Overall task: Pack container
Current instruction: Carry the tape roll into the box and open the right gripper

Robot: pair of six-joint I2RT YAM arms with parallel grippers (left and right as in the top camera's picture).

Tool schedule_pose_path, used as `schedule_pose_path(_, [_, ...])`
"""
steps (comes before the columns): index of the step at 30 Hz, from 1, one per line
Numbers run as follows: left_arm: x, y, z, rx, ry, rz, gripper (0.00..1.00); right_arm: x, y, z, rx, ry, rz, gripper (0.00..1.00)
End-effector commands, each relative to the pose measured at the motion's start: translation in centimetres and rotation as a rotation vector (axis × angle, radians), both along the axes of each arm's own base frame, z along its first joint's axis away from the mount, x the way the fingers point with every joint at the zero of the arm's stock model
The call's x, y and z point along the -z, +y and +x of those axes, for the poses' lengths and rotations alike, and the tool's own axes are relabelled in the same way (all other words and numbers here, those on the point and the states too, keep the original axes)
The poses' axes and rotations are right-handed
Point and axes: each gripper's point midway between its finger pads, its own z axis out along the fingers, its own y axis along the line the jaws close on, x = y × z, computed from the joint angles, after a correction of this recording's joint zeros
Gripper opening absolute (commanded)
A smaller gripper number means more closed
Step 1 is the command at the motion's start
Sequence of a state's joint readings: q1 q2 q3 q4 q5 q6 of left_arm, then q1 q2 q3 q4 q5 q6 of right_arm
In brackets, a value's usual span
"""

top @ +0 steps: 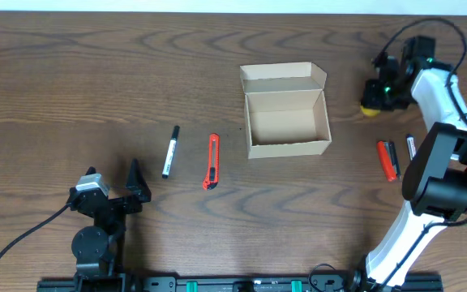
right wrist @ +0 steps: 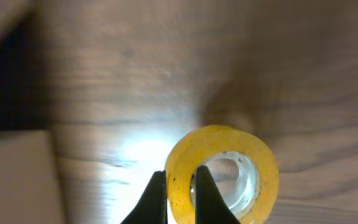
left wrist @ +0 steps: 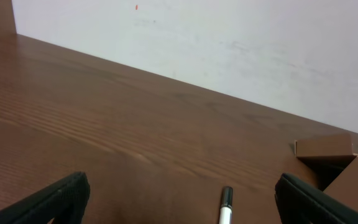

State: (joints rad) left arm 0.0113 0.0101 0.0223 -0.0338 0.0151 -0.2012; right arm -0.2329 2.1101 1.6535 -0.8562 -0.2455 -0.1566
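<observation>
The container (top: 286,122), a tan cardboard box, stands open in the middle of the table with its flap lid folded back; its corner (left wrist: 333,151) shows at the right of the left wrist view. At the far right, my right gripper (top: 379,91) is shut on a yellow tape roll (top: 369,108). In the right wrist view, the gripper (right wrist: 180,179) pinches the roll's left wall (right wrist: 263,158), one finger inside the ring and one outside. My left gripper (top: 120,188) rests open near the front left, nothing between its fingers (left wrist: 61,196).
A black-capped white marker (top: 169,152) and an orange utility knife (top: 211,161) lie left of the box; the marker's tip (left wrist: 226,208) points away from the open left jaws. A red cutter (top: 388,160) and a pen (top: 411,146) lie right of the box, by the right arm.
</observation>
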Motion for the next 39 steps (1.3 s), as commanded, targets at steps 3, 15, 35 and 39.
schedule_pose_path(3, [1.8, 0.5, -0.1, -0.024, 0.056, 0.024, 0.95, -9.9, 0.9, 2.3, -0.017, -0.179, 0.04, 0.01])
schedule_pose_path(15, [1.8, 0.5, -0.1, -0.024, 0.056, 0.024, 0.95, -25.7, 8.3, -1.8, -0.189, -0.42, 0.123, 0.01])
schedule_pose_path(35, [1.8, 0.5, -0.1, -0.024, 0.056, 0.024, 0.95, -20.6, 21.0, -8.7, -0.529, -0.204, 0.009, 0.01])
schedule_pose_path(39, [1.8, 0.5, -0.1, -0.024, 0.056, 0.024, 0.95, -15.9, 21.5, -8.4, -0.531, -0.131, 0.009, 0.01])
